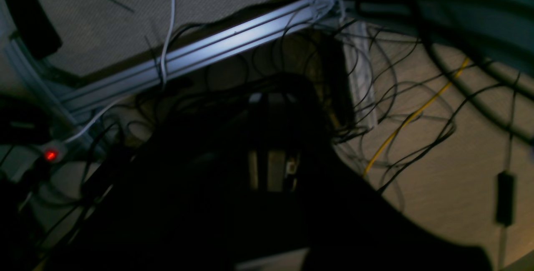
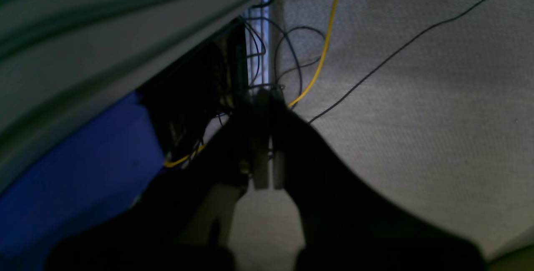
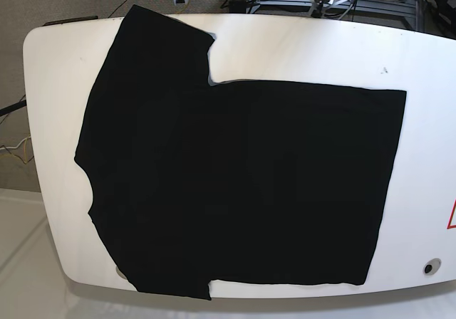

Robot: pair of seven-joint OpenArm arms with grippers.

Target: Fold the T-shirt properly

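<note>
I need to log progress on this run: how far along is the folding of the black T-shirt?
Nothing is folded yet. The large black cloth T-shirt lies spread flat on the white table, both sleeves out. The ends of both arms show at the top edge of the base view; the right gripper has its jaws together on nothing. Every fold is left.

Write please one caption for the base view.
Black T-shirt spread flat on the white table, the ends of both arms in view at the top edge.

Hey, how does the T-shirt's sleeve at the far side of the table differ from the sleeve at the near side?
The far sleeve juts well out from the body of the T-shirt, while the near sleeve barely passes the side edge. The far sleeve looks larger and the near sleeve shorter. Both lie flat and unfolded, and each reaches an edge of the table.
</note>
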